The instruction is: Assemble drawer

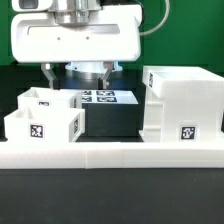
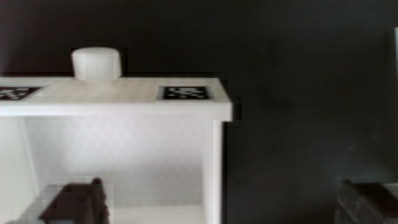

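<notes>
The drawer's tall white casing (image 1: pixel 185 105) stands at the exterior view's right, with a tag low on its front. Two small white trays stand at the exterior view's left, a far one (image 1: pixel 47 100) and a near one (image 1: pixel 40 125) with a tag. My gripper (image 1: pixel 75 72) hangs open just above the far tray's side. In the wrist view this tray (image 2: pixel 125 140) shows its round knob (image 2: pixel 95 62) and two tags on its rim. My gripper (image 2: pixel 222 205) is open with one finger (image 2: pixel 71 200) above the tray and the other over the dark table. The tray's side wall lies between them.
The marker board (image 1: pixel 100 97) lies flat between the trays and the casing. A long white L-shaped rail (image 1: pixel 110 152) runs along the front of the table. The table top is dark.
</notes>
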Robot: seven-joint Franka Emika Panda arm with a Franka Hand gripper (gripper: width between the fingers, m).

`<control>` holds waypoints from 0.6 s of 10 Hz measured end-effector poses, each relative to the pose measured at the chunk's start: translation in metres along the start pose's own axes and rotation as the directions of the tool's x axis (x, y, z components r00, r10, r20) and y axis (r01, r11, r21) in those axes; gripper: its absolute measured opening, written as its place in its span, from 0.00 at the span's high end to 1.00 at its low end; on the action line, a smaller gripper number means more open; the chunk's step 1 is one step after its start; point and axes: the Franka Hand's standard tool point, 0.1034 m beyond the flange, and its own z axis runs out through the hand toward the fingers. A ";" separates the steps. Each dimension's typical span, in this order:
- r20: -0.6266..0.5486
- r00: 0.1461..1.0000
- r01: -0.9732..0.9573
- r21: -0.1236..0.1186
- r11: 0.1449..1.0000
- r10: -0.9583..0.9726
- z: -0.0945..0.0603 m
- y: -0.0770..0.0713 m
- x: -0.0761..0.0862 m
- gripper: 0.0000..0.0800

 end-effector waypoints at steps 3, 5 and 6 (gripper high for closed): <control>0.011 1.000 -0.013 -0.013 1.000 0.013 0.015 0.009 0.000 0.19; 0.022 1.000 -0.018 -0.018 1.000 0.019 0.024 0.007 -0.001 0.19; 0.026 0.999 -0.020 -0.020 1.000 0.020 0.029 0.005 0.000 0.19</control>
